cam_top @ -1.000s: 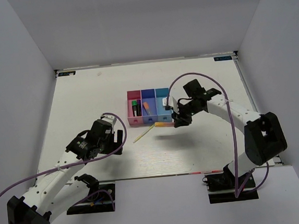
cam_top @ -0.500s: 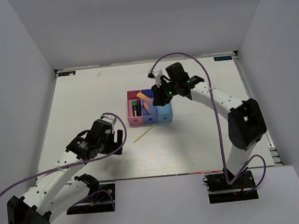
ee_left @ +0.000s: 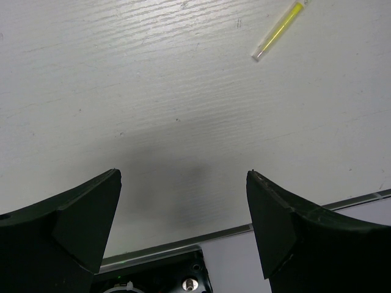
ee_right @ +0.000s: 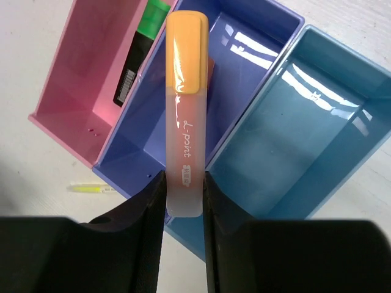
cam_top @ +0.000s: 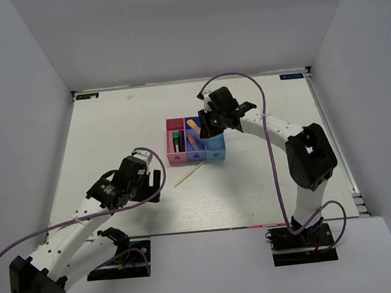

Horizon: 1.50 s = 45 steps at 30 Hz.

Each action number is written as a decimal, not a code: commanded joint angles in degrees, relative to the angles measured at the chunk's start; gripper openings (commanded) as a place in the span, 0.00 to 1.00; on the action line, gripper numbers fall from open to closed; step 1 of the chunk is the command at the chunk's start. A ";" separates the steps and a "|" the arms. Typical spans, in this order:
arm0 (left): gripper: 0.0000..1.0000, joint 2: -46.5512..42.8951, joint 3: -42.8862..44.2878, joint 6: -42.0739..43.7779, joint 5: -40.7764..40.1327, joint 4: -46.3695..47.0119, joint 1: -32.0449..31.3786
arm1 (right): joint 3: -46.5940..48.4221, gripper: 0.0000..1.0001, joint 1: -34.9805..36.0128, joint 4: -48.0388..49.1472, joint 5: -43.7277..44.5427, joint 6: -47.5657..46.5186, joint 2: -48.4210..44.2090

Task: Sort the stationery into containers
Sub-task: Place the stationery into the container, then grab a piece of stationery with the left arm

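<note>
Seen from above, the right gripper (cam_top: 212, 121) hangs over the far end of three joined plastic bins. It carries an orange-capped translucent highlighter (cam_top: 193, 125) that juts over the dark blue-purple middle bin (cam_top: 195, 157). The pink bin (cam_top: 176, 160) to its left holds a black marker with a green cap (cam_top: 176, 140), and the light blue bin (cam_top: 215, 156) sits to its right. A thin yellow-green stick (cam_top: 188, 175) lies on the white worktop (cam_top: 111, 126) just in front of the bins, between them and the left gripper (cam_top: 154, 184).

In the left wrist view, the left gripper stands wide with nothing between its fingers, above bare worktop. The stick lies well apart from them at the upper right.

In the right wrist view, the fingers (ee_right: 149, 207) pinch the highlighter's clear lower barrel in a narrow grip. Its cap points aslant across the middle bin, and its tail sits close to the wall shared with the light blue bin. Something orange-red already lies inside, mostly hidden.

To place it well, I would:
- nudge it towards the pink side until the barrel centres over the middle bin;
- turn it parallel to the long walls and lower it well inside;
- only then open the fingers, since a high drop could glance off the wall into the wrong bin.
</note>
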 commanded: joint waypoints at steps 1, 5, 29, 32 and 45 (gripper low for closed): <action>0.93 -0.41 -0.07 0.35 0.01 0.94 0.40 | 3.32 0.00 1.15 0.46 3.02 5.26 0.16; 0.93 -0.23 0.02 0.44 0.01 0.94 0.40 | 4.99 0.00 1.25 -1.12 3.29 7.11 0.94; 0.93 0.12 -0.16 0.44 0.19 1.29 0.31 | 4.20 0.46 1.51 -1.83 1.63 7.55 1.65; 0.91 0.91 -0.16 0.78 0.80 2.07 0.40 | 4.11 0.44 1.34 -2.09 1.02 7.29 1.04; 0.55 21.55 9.16 5.79 1.86 12.18 -5.74 | -16.52 0.52 -3.41 -8.75 -12.57 -32.94 -24.96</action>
